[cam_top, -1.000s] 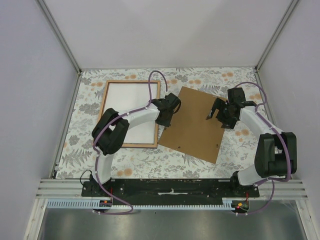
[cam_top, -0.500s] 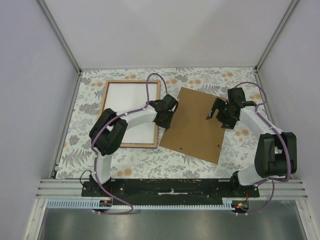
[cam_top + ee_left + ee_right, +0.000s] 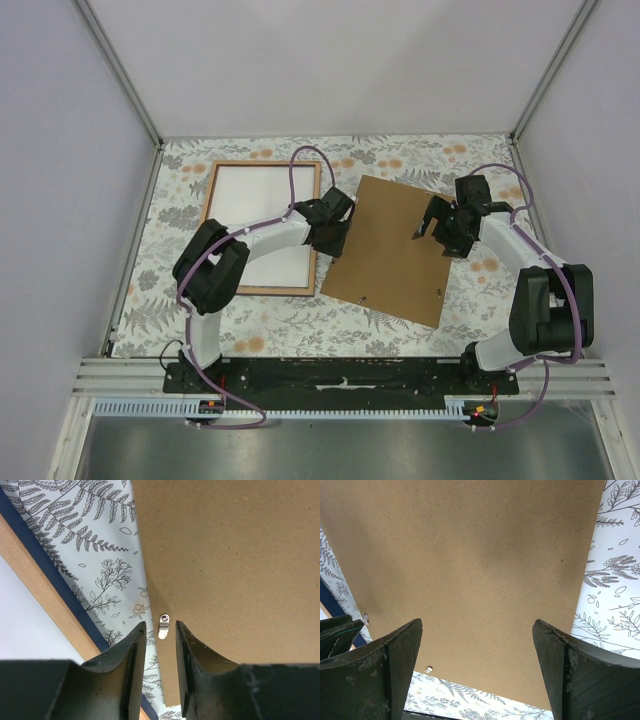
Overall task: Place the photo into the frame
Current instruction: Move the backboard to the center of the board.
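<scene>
Overhead view: a fern-and-flower patterned tablecloth (image 3: 300, 322) covers the work surface. The brown backing board (image 3: 390, 250) lies flat and skewed at centre right. The frame (image 3: 262, 164) lies flat at upper left, light wood face up, just beside the board's left edge. The photo (image 3: 250, 215) lies white side up inside the frame's rim, filling it; no printed side shows in any view.

The left gripper (image 3: 330, 240) sits in the centre of the picture, over the gap between frame and board. The right gripper (image 3: 425, 225) sits over the board's upper right part.

Left wrist view adds detail that the overhead cannot resolve. The left gripper (image 3: 160, 626) has its jaws only narrowly parted and clasps nothing. It is poised over the board's (image 3: 235, 555) left edge. A small metal clip (image 3: 163, 626) is fixed at that edge and shows in the slit between the fingers. The frame's wood rim (image 3: 45, 600) runs diagonally at left with a dark blue side face beside it. A white corner of the photo (image 3: 25, 630) shows at lower left.

Right wrist view: the right gripper (image 3: 476, 630) is spread wide and released, and nothing lies between its fingers. The board (image 3: 470, 555) fills most of the picture. A second clip (image 3: 428, 669) shows at its lower edge. Whether either gripper touches the board cannot be told
</scene>
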Controlling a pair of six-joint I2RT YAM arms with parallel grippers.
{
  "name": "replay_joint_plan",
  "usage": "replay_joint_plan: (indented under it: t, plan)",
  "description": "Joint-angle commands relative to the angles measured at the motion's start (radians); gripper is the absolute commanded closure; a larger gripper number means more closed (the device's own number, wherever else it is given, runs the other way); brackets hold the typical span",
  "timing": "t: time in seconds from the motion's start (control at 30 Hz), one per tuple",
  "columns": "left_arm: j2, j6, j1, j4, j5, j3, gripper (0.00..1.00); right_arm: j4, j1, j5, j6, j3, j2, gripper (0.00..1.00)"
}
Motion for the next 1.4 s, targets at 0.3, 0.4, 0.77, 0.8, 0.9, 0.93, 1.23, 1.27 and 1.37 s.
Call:
replay_joint_plan:
  t: [0.3,0.4,0.77,0.8,0.9,0.93,1.23,1.27,1.37]
  plan:
    - [-0.006,0.052,0.002,0.031,0.037,-0.012,0.63,0.019,0.0,0.001,-0.015,0.039,-0.009,0.02]
    - [0.012,0.058,0.002,0.027,0.037,-0.011,0.63,0.02,-0.001,0.002,-0.015,0.039,-0.008,0.02]
    - [0.038,0.064,0.002,0.014,0.066,-0.015,0.66,0.019,-0.001,0.004,-0.014,0.035,-0.006,0.02]
    - [0.038,0.064,0.002,0.013,0.065,-0.017,0.67,0.02,0.0,0.001,-0.014,0.035,-0.005,0.02]
    - [0.04,0.072,0.002,0.002,0.048,-0.018,0.7,0.019,0.0,0.002,-0.015,0.033,-0.008,0.02]
    - [0.04,0.072,0.002,0.001,0.046,-0.02,0.7,0.023,0.0,0.001,-0.014,0.033,-0.008,0.02]
    - [0.041,0.072,0.0,0.004,0.046,-0.038,0.82,0.026,0.0,-0.002,-0.012,0.028,-0.008,0.02]
    - [0.04,0.073,-0.001,0.005,0.045,-0.04,0.83,0.026,0.0,-0.002,-0.012,0.03,-0.008,0.02]
    - [0.038,0.072,-0.003,0.005,0.046,-0.038,0.88,0.026,0.0,-0.005,-0.012,0.03,-0.008,0.02]
